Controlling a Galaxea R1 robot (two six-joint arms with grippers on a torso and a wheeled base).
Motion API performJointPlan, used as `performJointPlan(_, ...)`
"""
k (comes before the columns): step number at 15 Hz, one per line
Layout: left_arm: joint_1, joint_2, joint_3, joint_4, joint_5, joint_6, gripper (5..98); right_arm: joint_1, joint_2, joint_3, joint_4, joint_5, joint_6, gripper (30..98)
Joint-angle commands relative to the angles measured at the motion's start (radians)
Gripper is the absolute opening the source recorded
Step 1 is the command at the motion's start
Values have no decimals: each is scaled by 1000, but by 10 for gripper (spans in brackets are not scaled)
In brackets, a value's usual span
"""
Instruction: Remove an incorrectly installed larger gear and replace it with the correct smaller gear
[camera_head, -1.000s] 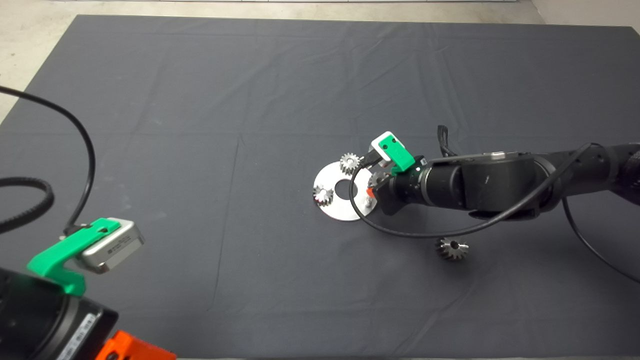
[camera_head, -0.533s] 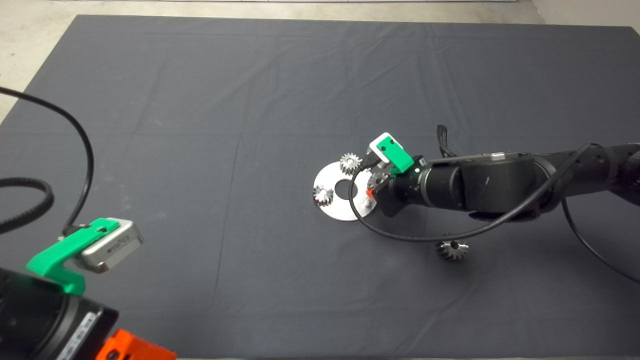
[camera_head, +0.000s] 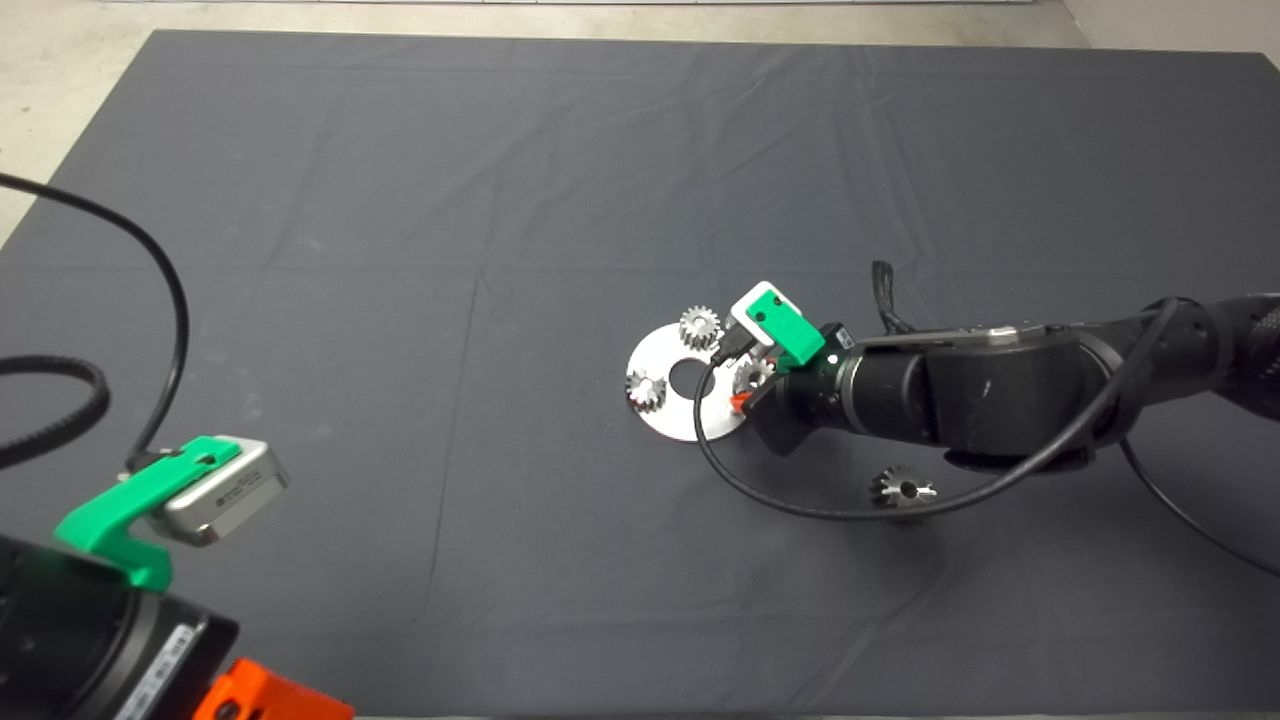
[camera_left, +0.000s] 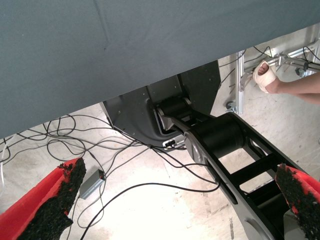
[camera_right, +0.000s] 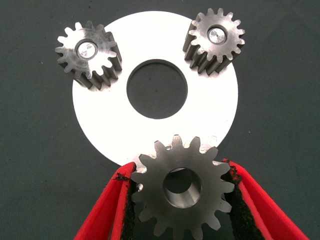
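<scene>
My right gripper (camera_head: 748, 388) is shut on the smaller gear (camera_head: 752, 375), a dark-grey gear with short teeth. In the right wrist view the gear (camera_right: 182, 192) sits between the two red fingers (camera_right: 112, 210), over the rim of the round silver plate (camera_right: 155, 125). Two brighter silver gears (camera_right: 89, 54) (camera_right: 215, 34) stand on the plate's far side. The larger gear (camera_head: 903, 487), with flared teeth, lies on the mat near the right arm, apart from the plate (camera_head: 680, 425). My left gripper (camera_head: 250, 695) is parked at the lower left, open and empty.
The right arm's black cable (camera_head: 800, 500) loops over the mat between the plate and the larger gear. The left wrist view shows the floor beyond the mat, with cables, the robot's base (camera_left: 220, 135) and a person's foot (camera_left: 265, 77).
My right gripper has shifted a little toward the near edge of the mat with the smaller gear, which now sits over the plate's rim. The left arm has not moved.
</scene>
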Motion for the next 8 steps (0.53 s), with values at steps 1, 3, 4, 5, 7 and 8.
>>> performJointPlan(1, 0, 1, 0, -13, 5, -14, 976, 18, 1, -2, -16, 5, -4, 406)
performJointPlan(3, 0, 3, -1, -13, 9, -15, 976, 16, 0, -20, -15, 5, -4, 406)
performJointPlan(4, 0, 3, -1, -13, 9, -16, 976, 15, 0, -23, -16, 5, -4, 406)
performJointPlan(5, 0, 3, -1, -13, 9, -16, 976, 12, 0, -30, -16, 5, -4, 406)
performJointPlan(7, 0, 4, -1, -13, 9, -16, 976, 12, -2, -47, -16, 5, -1, 406)
performJointPlan(8, 0, 4, -1, -13, 9, -16, 976, 10, -3, -60, -15, 8, 1, 406)
